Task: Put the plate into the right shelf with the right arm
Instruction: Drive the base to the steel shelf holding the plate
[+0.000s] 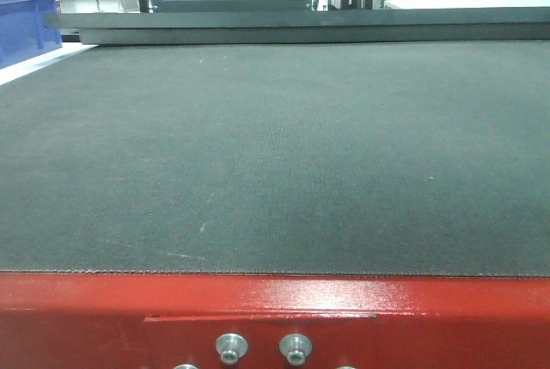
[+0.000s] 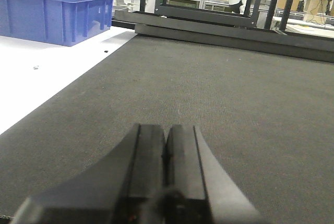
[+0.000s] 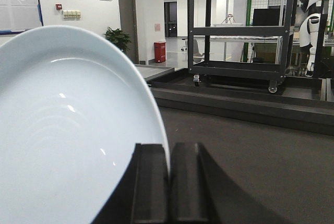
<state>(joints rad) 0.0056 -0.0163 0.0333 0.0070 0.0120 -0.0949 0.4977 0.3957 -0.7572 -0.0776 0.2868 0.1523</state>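
A white plate (image 3: 68, 130) fills the left of the right wrist view, standing on edge. My right gripper (image 3: 168, 153) is shut on the plate's rim, which sits pinched between the two black fingers (image 3: 151, 182). A black wheeled shelf (image 3: 237, 31) stands beyond the table's far edge, ahead and slightly to the left. My left gripper (image 2: 166, 135) is shut and empty, low over the dark mat (image 2: 209, 93). Neither gripper nor the plate shows in the front view.
A blue plastic bin (image 2: 55, 12) stands on the white surface at the far left, also in the front view (image 1: 26, 25). A raised dark ledge (image 1: 292, 25) runs along the mat's far edge. A red frame (image 1: 275, 317) borders the near edge.
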